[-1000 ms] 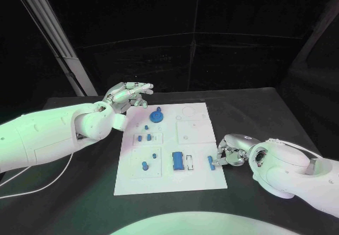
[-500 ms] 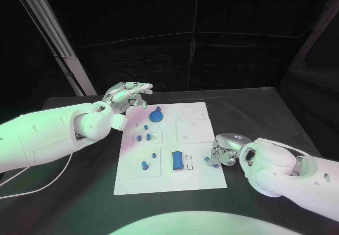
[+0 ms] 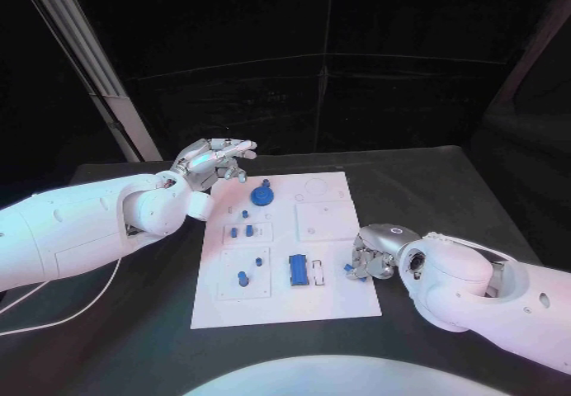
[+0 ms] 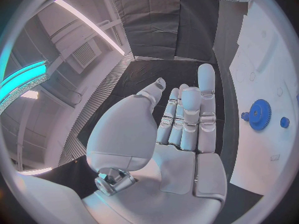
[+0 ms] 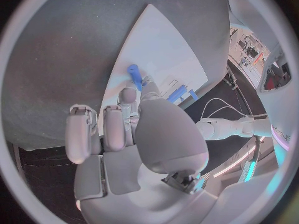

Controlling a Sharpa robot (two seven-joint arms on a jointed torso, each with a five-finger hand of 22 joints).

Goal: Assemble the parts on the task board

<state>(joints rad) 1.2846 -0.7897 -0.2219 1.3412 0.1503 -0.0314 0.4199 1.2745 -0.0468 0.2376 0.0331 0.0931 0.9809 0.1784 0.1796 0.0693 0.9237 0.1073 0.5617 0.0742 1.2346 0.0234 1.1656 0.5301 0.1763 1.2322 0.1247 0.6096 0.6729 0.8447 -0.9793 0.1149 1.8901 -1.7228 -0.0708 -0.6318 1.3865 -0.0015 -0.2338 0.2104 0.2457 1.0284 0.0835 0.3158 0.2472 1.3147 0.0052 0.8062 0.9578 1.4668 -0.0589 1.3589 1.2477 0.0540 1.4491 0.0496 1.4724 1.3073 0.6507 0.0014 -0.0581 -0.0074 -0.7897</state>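
Movement since a second ago is confined to the right arm. The right hand (image 3: 372, 260) has been carried inward from the board's right edge, so that it is now seen over the right margin of the task board (image 3: 285, 307), at the near half. A small blue peg (image 5: 134, 76) is pinched between its thumb and a finger, the remaining fingers being curled beside it; in the head view the peg (image 3: 352, 269) is seen as a blue patch at the hand's left side, just right of the blue block (image 3: 298, 269) that stands in the board's near middle. Whether the peg touches the board cannot be told.

The left hand (image 3: 215, 161) has been kept where it was, raised beyond the board's far left corner. Its fingers (image 4: 187, 109) are stretched out side by side, the thumb set a little apart, and nothing is held in it.

The other parts are found unmoved. A blue gear (image 3: 263, 196) lies near the board's far left, with a small blue piece just beyond it. Three small blue pieces (image 3: 242, 231) are grouped in the left middle, and two more (image 3: 244, 279) are seated in the near left panel. A white slot (image 3: 318, 268) is seen just right of the blue block.
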